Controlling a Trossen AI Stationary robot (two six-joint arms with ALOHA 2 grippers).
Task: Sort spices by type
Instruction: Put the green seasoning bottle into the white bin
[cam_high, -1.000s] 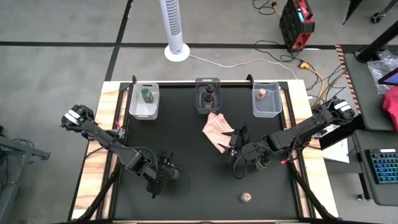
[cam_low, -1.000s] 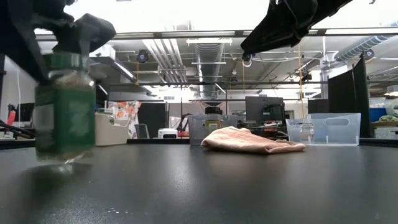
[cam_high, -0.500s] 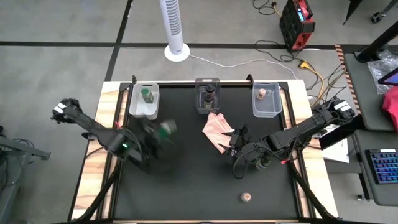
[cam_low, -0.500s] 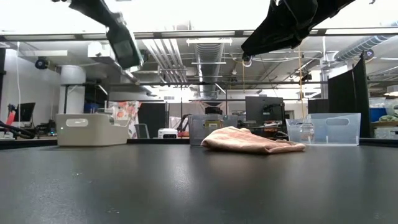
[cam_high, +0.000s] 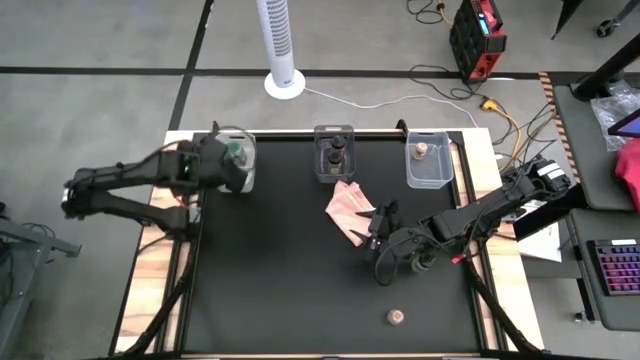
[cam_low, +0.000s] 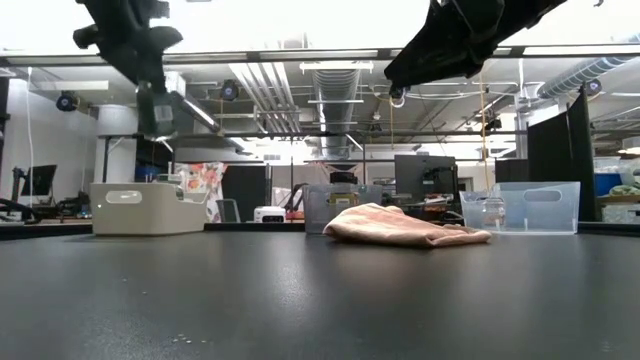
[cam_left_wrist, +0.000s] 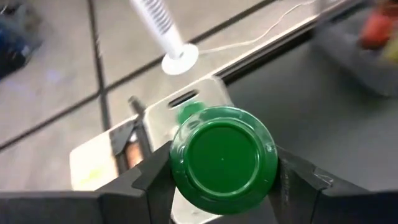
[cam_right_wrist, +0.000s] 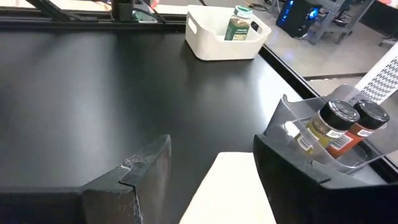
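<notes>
The left pincer (cam_left_wrist: 221, 186) is clamped around a small round green-lidded spice jar (cam_left_wrist: 222, 160), its two dark fingers (cam_left_wrist: 146, 180) pressing the jar's sides just under the lid. In the high view this left pincer (cam_high: 228, 165) hangs over the white rectangular plastic bin (cam_high: 244, 180) at the far left corner of the black worktop (cam_high: 290, 270); a second green-lidded jar (cam_right_wrist: 240, 22) already stands upright inside that bin.

The clear rectangular bin (cam_high: 334, 152) at the far middle holds two dark-lidded jars (cam_right_wrist: 339, 114), one with yellowish contents and one with reddish contents, side by side. The clear bin (cam_high: 428, 160) at the far right contains one pinkish-tan-lidded jar (cam_high: 422, 151). Another tan-lidded jar (cam_high: 395, 317) sits alone on the worktop near the front edge, well apart from the bins.

A crumpled pink cloth (cam_high: 347, 207) lies just in front of the middle bin. The right pincer (cam_high: 378, 228) waits beside the cloth, its fingers (cam_right_wrist: 134, 177) spread moderately apart and holding nothing.
</notes>
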